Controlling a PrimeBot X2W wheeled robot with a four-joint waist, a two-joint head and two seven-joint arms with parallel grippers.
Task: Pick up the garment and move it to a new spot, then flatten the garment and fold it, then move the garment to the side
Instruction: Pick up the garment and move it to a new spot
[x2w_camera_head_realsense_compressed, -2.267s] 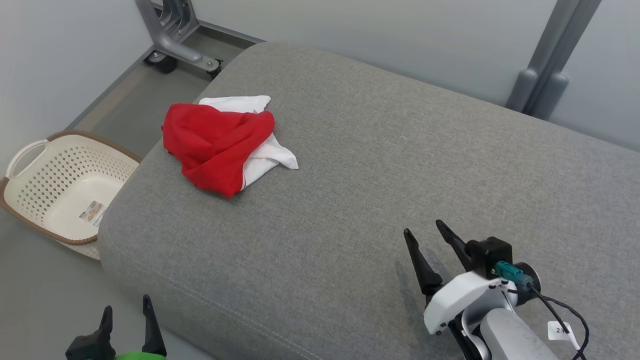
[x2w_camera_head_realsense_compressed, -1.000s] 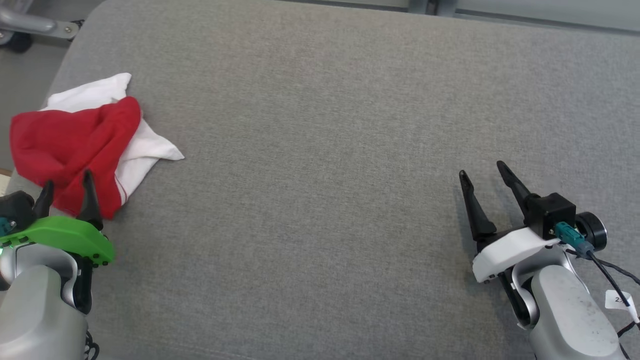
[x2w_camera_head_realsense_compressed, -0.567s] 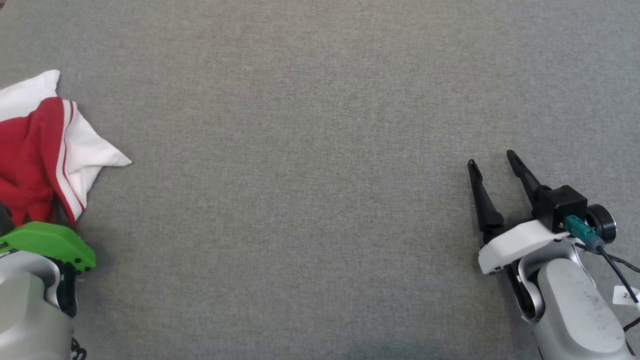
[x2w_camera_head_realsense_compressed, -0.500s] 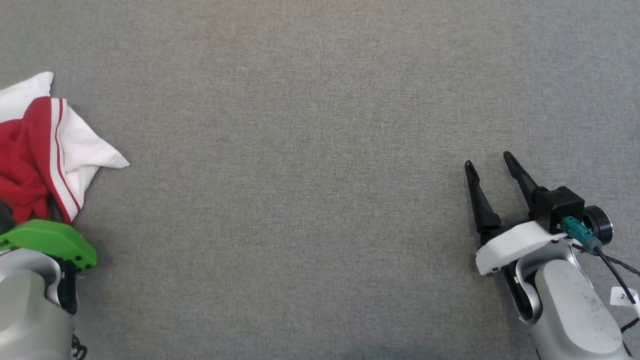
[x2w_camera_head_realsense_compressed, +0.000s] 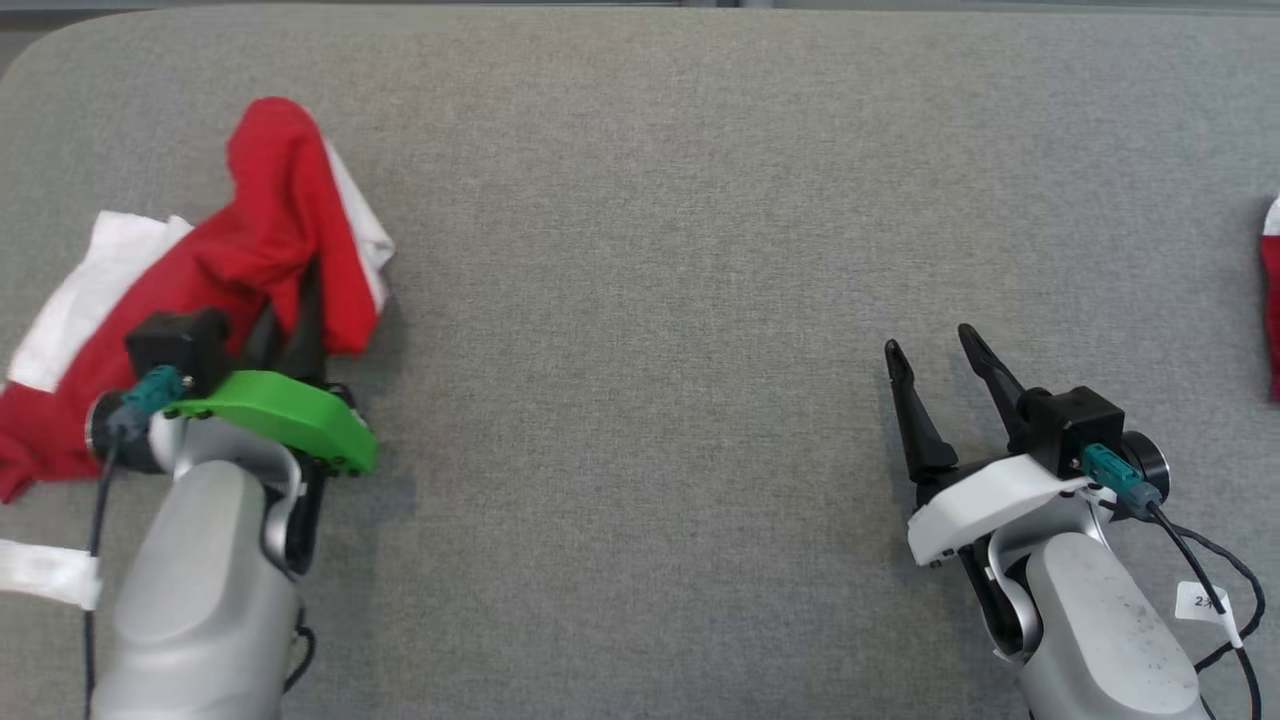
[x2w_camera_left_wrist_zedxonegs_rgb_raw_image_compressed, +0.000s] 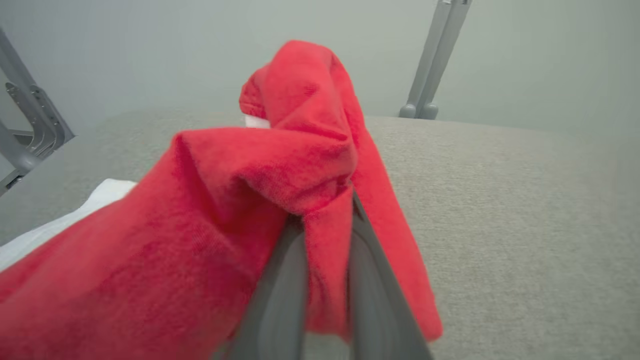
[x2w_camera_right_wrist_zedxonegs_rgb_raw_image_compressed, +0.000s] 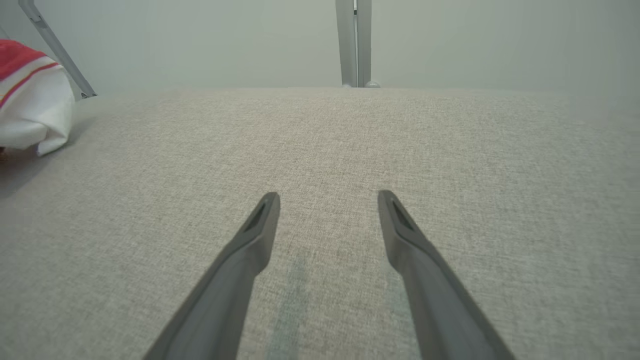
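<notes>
Since half a second ago, the left gripper (x2w_camera_head_realsense_compressed: 290, 320) has closed on a red fold of the garment (x2w_camera_head_realsense_compressed: 270, 230) and raised it into a peak; the head camera has shifted too. On the grey seat (x2w_camera_head_realsense_compressed: 650, 250) the garment lies near the left edge, its white part trailing flat. The right gripper (x2w_camera_head_realsense_compressed: 928, 338) stands open and empty near the front right. I judge the lift should go slowly, high enough that the trailing cloth clears, then toward the bare middle. A white tag (x2w_camera_head_realsense_compressed: 1200, 603) on the right arm's cable shows "2"; the rest is unreadable.
</notes>
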